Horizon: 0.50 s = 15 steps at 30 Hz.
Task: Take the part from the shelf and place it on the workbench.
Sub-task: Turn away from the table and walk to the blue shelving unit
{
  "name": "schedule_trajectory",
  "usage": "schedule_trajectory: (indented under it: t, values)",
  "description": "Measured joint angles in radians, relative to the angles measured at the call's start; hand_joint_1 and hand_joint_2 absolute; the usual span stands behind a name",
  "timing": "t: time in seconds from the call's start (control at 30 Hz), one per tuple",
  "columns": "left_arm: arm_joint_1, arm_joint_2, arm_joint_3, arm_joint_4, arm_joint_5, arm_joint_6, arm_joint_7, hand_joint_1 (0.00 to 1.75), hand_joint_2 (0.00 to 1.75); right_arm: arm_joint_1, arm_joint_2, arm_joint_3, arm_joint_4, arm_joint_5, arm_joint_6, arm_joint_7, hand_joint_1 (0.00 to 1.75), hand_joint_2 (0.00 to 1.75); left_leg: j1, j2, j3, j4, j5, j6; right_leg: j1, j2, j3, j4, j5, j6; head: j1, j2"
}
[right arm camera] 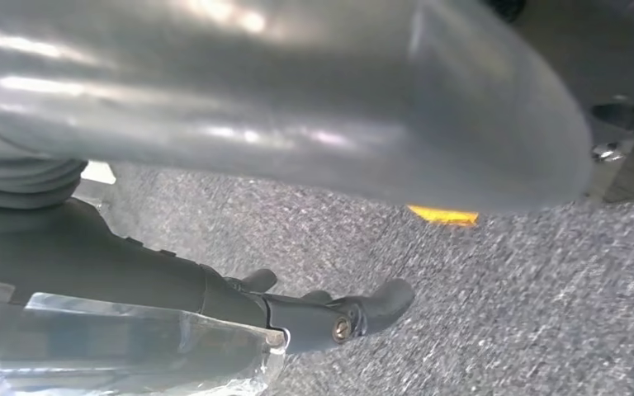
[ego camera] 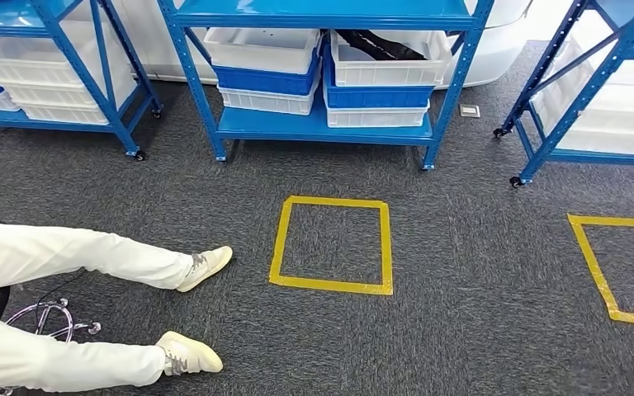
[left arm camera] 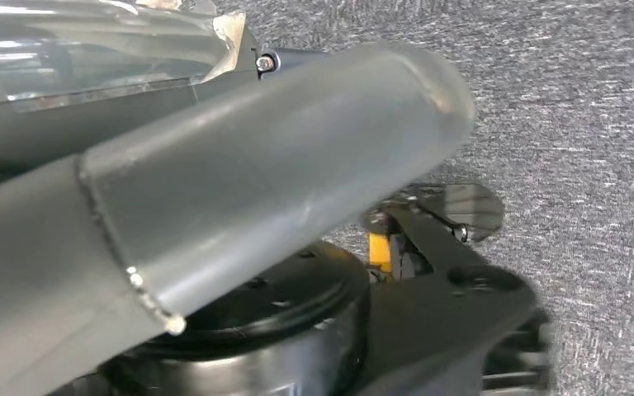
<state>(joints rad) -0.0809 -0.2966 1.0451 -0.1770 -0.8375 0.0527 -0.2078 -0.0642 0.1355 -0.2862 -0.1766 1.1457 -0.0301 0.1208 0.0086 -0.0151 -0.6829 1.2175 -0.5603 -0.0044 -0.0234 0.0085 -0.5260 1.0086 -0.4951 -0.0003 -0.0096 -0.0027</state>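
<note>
Hands hang low at the robot's sides, and neither one holds the part. The right hand (right arm camera: 132, 264) has its thick grey thumb (right arm camera: 297, 99) far from its dark fingers (right arm camera: 363, 309). The fingers point out straight and nothing is in them. The left hand (left arm camera: 239, 190) shows mostly its big thumb, so I cannot tell if its fingers are apart or together. Under both hands is grey carpet (right arm camera: 503, 313).

A little way ahead of the left hand, a person's legs (ego camera: 66, 256) in white trousers stretch across the floor. Ahead of the hands, between them, is a yellow tape square (ego camera: 331, 245) stuck on the carpet.

Far ahead of both hands, past the square, stands the blue shelf (ego camera: 322, 128). It holds white and blue bins in stacks. A dark thing (ego camera: 380, 43) lies in the top white bin (ego camera: 388, 66) on the side of the right hand. I think that is the part, but it is too far off to be sure.

The step now is to get to the shelf, I think. The robot should walk straight up to the shelf, perhaps onto the yellow square, and stay away from the person's feet. It should stop close enough to reach the bin. Then the right hand should go up and over the bin's wall, fingers wide, before it goes down to the part.
</note>
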Motion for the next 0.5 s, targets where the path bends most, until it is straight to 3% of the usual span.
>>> schedule_trajectory:
  t: [0.03,0.07,0.1,0.17,0.23,0.37,0.43,0.5]
  values:
    - [0.0,0.0,-0.001,0.0,-0.002,-0.001,0.0,0.0,0.0,0.003,0.0,-0.004,0.0,-0.002,0.0,0.001,0.0,0.0,0.002,0.005,-0.028,0.057,-0.021,-0.003,0.002,-0.007,0.0,0.0,-0.001,-0.001,0.0,0.0]
    - [0.0,0.001,-0.002,0.0,-0.004,-0.002,0.0,0.0,0.0,0.005,-0.001,-0.008,0.0,-0.004,0.0,0.002,0.0,0.0,0.004,0.008,-0.041,0.085,-0.024,-0.004,0.003,-0.013,0.0,0.0,-0.002,-0.002,0.0,0.0]
    - [0.001,0.001,-0.002,0.0,-0.005,-0.003,0.0,0.0,0.0,0.006,-0.001,-0.011,0.0,-0.005,0.0,0.003,0.0,0.0,0.005,0.01,-0.035,0.072,-0.008,-0.005,0.003,-0.017,0.001,0.0,-0.002,-0.002,0.0,0.0]
    - [0.002,0.002,-0.003,0.0,-0.007,-0.005,0.0,0.0,0.0,0.005,0.0,-0.014,0.0,-0.005,0.0,0.003,0.0,0.0,0.005,0.016,0.031,-0.053,0.056,0.001,0.004,-0.021,0.004,0.0,-0.003,-0.001,0.0,0.0]
    - [0.0,0.003,-0.005,0.0,-0.008,-0.007,-0.001,0.0,0.0,0.003,0.0,-0.017,0.0,-0.006,0.0,0.004,0.0,0.0,0.001,0.022,0.091,-0.169,0.094,0.009,0.009,-0.023,0.005,0.0,-0.007,0.005,0.0,0.0]
    - [0.0,0.003,-0.017,0.0,-0.02,-0.007,0.005,0.0,0.0,0.003,0.001,-0.023,0.0,-0.012,-0.001,0.003,0.0,0.0,-0.007,0.017,0.107,-0.205,0.096,0.031,0.015,-0.027,0.005,-0.003,-0.013,0.027,0.0,0.0]
    - [-0.002,0.002,-0.023,0.0,-0.026,0.007,0.016,0.0,0.0,0.002,0.001,-0.026,-0.001,-0.015,-0.002,0.003,0.0,0.0,-0.001,0.013,0.116,-0.218,0.103,0.045,0.015,-0.025,-0.016,0.046,-0.04,0.031,0.003,0.0]
    - [-0.003,-0.002,-0.026,0.0,-0.031,0.024,0.031,0.0,0.0,0.003,0.001,-0.032,-0.001,-0.018,-0.002,0.003,0.0,0.0,0.0,0.011,0.12,-0.222,0.105,0.052,0.012,-0.019,-0.081,0.172,-0.094,0.025,0.007,0.0]
